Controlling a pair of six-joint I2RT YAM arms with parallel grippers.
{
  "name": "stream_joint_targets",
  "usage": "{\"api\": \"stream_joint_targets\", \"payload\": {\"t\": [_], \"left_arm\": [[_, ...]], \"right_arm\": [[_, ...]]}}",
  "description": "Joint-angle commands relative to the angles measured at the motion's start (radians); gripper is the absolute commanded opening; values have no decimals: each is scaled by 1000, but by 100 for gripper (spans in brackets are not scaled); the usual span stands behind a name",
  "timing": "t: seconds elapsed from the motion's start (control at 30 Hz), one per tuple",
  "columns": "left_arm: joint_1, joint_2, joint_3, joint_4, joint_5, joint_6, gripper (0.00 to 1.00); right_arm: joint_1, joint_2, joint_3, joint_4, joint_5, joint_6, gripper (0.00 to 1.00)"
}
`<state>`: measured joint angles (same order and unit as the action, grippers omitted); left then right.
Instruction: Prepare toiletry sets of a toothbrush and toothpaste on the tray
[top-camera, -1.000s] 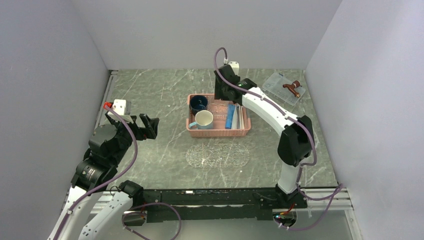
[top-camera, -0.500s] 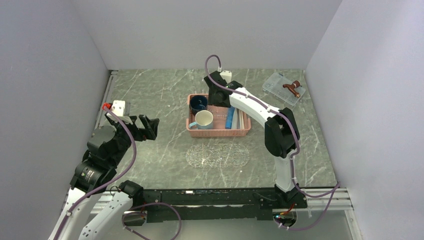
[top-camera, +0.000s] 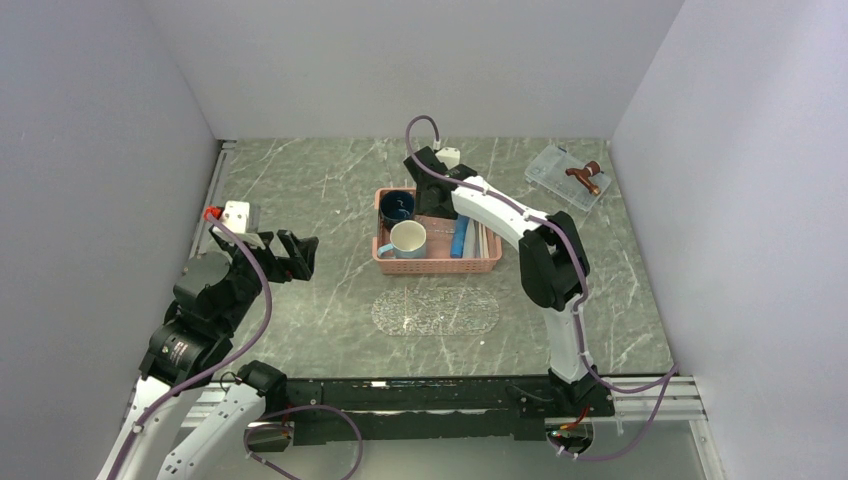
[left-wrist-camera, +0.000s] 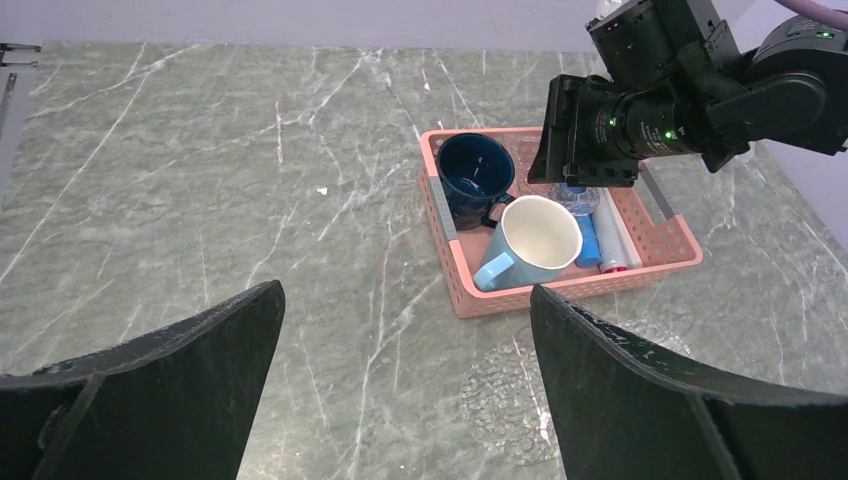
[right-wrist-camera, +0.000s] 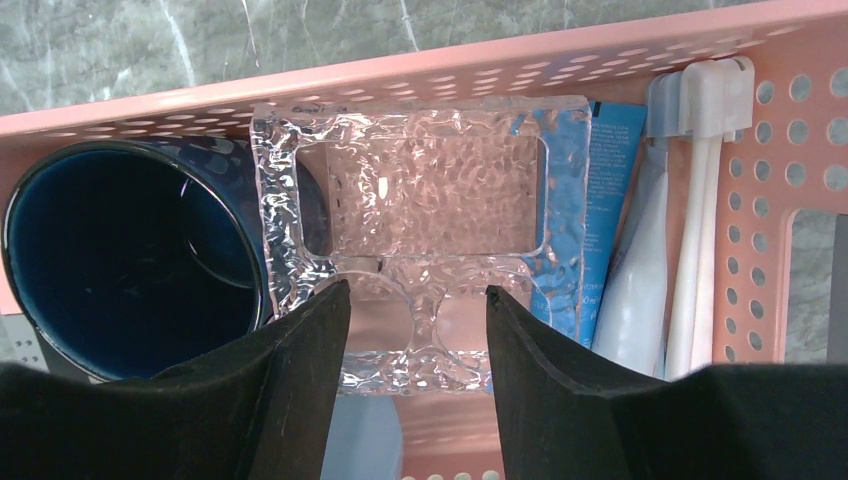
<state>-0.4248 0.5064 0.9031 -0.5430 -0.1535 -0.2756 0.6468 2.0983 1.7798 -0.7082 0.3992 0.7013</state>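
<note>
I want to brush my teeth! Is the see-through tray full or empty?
Empty. Nothing lies on the tray; the toothbrushes and toothpaste sit in the pink basket.

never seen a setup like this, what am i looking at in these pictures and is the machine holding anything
These are two robot arms bolted to a grey marbled table, each ending in a two-finger gripper. One picture looks down from above; the other two come from a camera on each wrist. The left gripper hangs wide open and empty. The right gripper is over a pink slatted basket, jaws apart above a clear textured block; it seems to hold nothing. The basket holds a dark blue mug, a pale blue mug, a flat blue toothpaste tube and white plastic toothbrushes. A flat clear oblong tray lies nearer the arms.
</note>
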Motion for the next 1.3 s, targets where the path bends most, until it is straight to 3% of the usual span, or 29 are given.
{"api": "stream_joint_targets", "payload": {"t": [0.0,0.5,0.77,0.97,1.27], "left_arm": [[5,-6,5,28,16,-5,99],[4,2,3,31,23,-6,99],[5,6,2,31,24,-5,99],[6,7,3,29,21,-6,99],[6,10,3,28,16,-4,99]], "right_arm": [[5,4,54,3,33,17,52],[5,20,45,0,38,9,35],[5,12,26,0,35,4,20],[5,-17,13,9,38,-6,0],[5,-74,18,18,75,-28,0]]}}
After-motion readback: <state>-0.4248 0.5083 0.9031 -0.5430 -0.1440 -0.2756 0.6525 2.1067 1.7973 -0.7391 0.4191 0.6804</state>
